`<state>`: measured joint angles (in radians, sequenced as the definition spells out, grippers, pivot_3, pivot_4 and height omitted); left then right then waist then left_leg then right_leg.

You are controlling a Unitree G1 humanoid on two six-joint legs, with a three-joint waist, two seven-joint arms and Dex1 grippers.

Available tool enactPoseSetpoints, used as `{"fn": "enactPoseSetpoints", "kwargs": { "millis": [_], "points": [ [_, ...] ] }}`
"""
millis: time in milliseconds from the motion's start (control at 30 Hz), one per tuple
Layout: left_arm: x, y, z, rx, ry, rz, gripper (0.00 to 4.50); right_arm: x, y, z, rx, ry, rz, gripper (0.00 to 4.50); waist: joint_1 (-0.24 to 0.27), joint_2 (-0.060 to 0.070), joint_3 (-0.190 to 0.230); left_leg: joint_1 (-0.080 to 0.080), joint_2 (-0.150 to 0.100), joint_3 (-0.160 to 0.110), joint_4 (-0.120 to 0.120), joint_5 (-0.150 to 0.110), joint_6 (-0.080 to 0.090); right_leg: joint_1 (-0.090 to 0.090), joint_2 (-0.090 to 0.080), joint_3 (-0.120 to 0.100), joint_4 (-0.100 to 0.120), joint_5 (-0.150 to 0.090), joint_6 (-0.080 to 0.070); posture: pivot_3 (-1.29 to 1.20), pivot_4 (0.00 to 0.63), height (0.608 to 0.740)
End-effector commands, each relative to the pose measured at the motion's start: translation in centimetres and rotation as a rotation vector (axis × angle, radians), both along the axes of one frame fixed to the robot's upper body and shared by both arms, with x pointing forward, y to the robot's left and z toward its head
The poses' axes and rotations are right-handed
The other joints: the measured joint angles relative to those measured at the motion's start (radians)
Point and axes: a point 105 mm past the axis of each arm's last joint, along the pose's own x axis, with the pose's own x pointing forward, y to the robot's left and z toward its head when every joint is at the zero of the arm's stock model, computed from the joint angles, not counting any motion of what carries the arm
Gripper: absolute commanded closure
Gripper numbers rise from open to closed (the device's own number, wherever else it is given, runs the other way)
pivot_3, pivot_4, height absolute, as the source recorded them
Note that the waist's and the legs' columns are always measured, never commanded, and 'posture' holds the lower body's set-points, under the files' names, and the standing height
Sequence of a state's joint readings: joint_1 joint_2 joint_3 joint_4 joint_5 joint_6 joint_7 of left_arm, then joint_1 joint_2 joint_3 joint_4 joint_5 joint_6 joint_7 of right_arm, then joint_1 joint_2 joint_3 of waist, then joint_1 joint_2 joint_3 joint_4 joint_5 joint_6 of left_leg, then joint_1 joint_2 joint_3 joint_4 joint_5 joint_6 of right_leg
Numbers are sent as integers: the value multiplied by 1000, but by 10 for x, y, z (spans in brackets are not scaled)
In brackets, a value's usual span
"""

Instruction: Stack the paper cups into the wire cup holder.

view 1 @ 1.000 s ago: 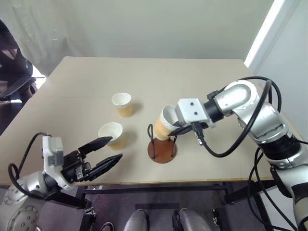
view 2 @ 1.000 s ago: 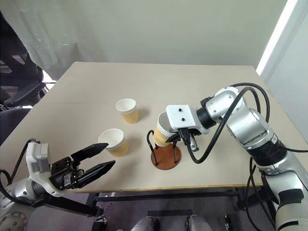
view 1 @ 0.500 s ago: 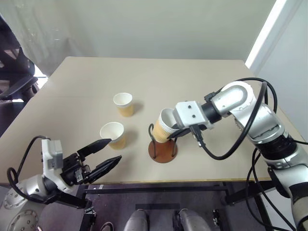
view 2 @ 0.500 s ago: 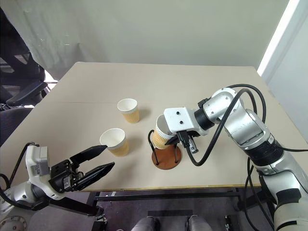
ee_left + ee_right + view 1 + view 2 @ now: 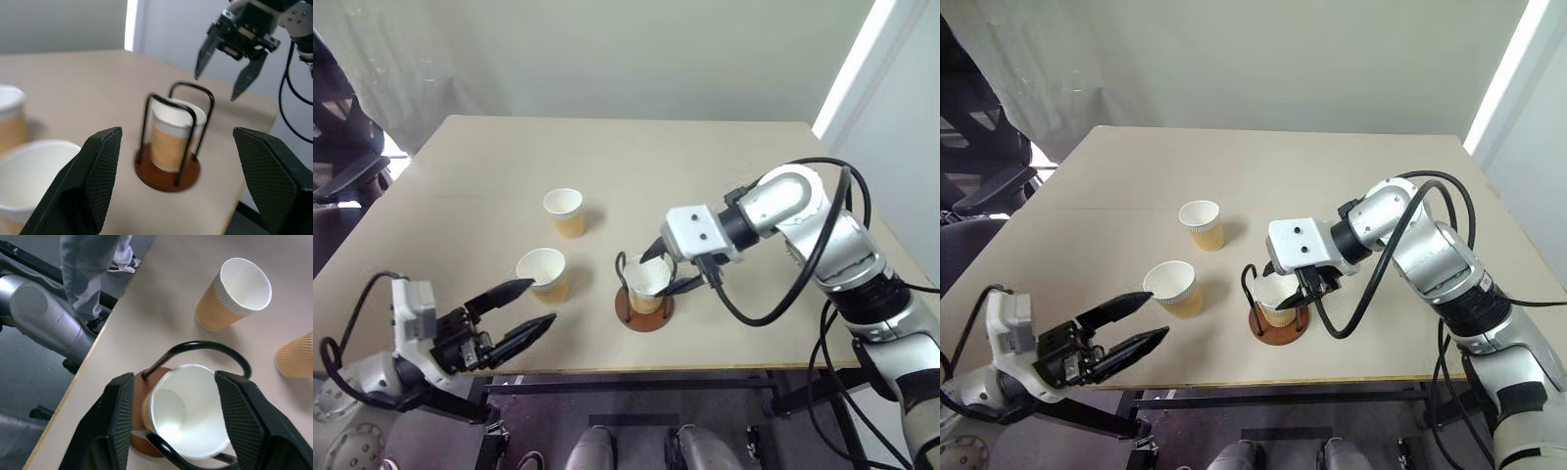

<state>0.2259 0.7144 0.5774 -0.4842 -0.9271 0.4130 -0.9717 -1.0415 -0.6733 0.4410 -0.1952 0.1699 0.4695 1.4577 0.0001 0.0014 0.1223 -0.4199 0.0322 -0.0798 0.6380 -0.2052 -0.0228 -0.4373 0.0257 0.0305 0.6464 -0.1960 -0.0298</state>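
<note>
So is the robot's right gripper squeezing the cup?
No, the right gripper hangs open above the paper cup in the wire cup holder.

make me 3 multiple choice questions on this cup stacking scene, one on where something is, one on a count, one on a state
1. Where is the cup nearest the right pincer?
A. lying on its side at the table's far edge
B. upright inside the wire cup holder
C. stacked in another cup

2. How many paper cups stand on the table outside the holder?
A. none
B. two
C. four

3. How does the right pincer stand?
A. clamped on the cup
B. clamped on a wire loop
C. open, above the cup

Key:
1 B: the cup in the holder sits between the black wire loops on the brown base.
2 B: the far cup and the near cup stand loose.
3 C: the left wrist view shows its fingers spread, clear of the rim.
</note>
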Motion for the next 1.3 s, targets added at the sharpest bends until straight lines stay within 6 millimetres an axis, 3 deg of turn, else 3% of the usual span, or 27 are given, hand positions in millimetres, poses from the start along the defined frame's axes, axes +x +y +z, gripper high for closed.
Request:
{"fn": "enactPoseSetpoints", "kwargs": {
  "millis": [33, 167, 267, 467, 800, 1000, 1167, 1300],
  "points": [
    [14, 17, 32, 68, -62, 75, 604, -5, -15, 49, 151, -39, 30, 1821, 4, 0, 0, 0, 0, 0, 0, 0, 0, 0, 0, 0, 0, 0, 0, 0, 150, 740],
    [41, 15, 51, 259, 77, 42, 604, 14, -37, 69, 275, -49, -129, 1821, 10, -2, -1, 1, 0, 0, 0, 2, 0, 2, 0, 0, 0, 1, -1, 0, 150, 740],
    [54, 22, 31, 516, 245, 54, 604, 20, -49, 68, 288, -75, -206, 1821, 8, 0, 0, 1, 0, 0, 0, 1, -1, 1, 0, 1, -2, 2, -4, 0, 150, 740],
    [57, 18, 9, 606, 344, -102, 604, 21, -56, 68, 300, -98, -266, 1821, -2, 0, 1, -3, 0, 0, -6, -2, -6, -9, 1, 3, -1, 2, -5, 0, 150, 740],
    [74, 16, -20, 657, 381, -162, 604, 18, -58, 67, 307, -101, -296, 1821, 1, 0, 1, -6, 2, -2, -7, -7, -6, -11, 3, 0, 0, 3, 1, 0, 150, 740],
    [70, 9, -31, 697, 381, -234, 604, 15, -62, 67, 301, -99, -303, 1821, 1, -1, 1, -7, 2, -2, -6, -7, -6, -11, 3, 0, -1, 3, 2, 0, 150, 740],
    [80, 3, -25, 712, 328, -240, 604, 15, -66, 66, 297, -103, -327, 1821, 1, -1, 1, -6, 2, -2, -5, -5, -4, -11, 3, 0, 0, 3, 2, 0, 150, 740],
    [84, 2, -21, 721, 304, -239, 1484, 15, -68, 66, 300, -109, -342, 1781, 2, -1, 1, -7, 2, -2, -2, -4, -3, -10, 3, 0, 1, 3, 1, 0, 150, 740]
  ]
}}
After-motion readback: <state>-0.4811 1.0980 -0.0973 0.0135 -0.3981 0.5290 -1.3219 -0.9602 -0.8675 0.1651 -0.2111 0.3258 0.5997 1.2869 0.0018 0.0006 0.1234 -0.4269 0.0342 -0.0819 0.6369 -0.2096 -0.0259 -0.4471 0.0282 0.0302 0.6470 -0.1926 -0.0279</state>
